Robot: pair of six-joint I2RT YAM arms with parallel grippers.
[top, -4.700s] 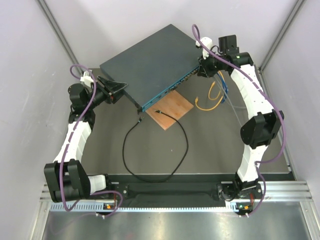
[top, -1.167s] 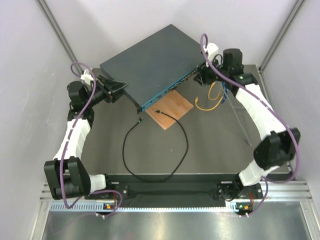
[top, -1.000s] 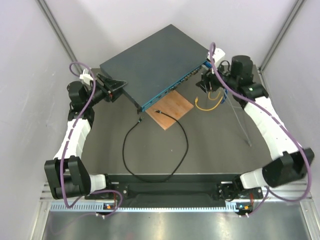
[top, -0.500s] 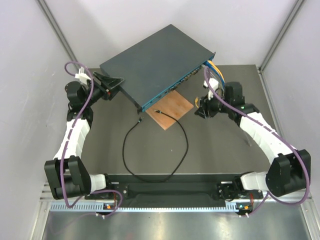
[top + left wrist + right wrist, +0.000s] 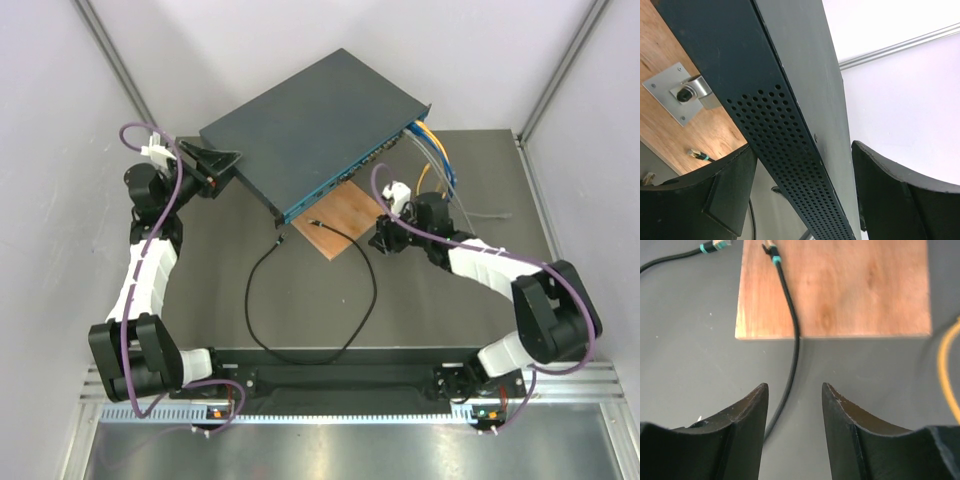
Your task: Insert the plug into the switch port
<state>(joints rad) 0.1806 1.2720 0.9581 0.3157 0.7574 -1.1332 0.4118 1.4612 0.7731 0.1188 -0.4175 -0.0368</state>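
Our left gripper (image 5: 804, 146) stands spread astride the switch (image 5: 310, 130) edge. Our right gripper (image 5: 794, 386), spread and empty, hovers above the black cable (image 5: 792, 340); the plug (image 5: 769, 247) lies on the wooden board (image 5: 850, 285).

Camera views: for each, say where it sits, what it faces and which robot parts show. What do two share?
Top external: above and behind the bases, looking down at the switch; both arms show.
Left wrist: on the left arm, facing the switch's perforated side; left gripper shows.
Right wrist: on the right arm, facing down at the black cable; right gripper shows.
Shared: the wooden board, in all three.
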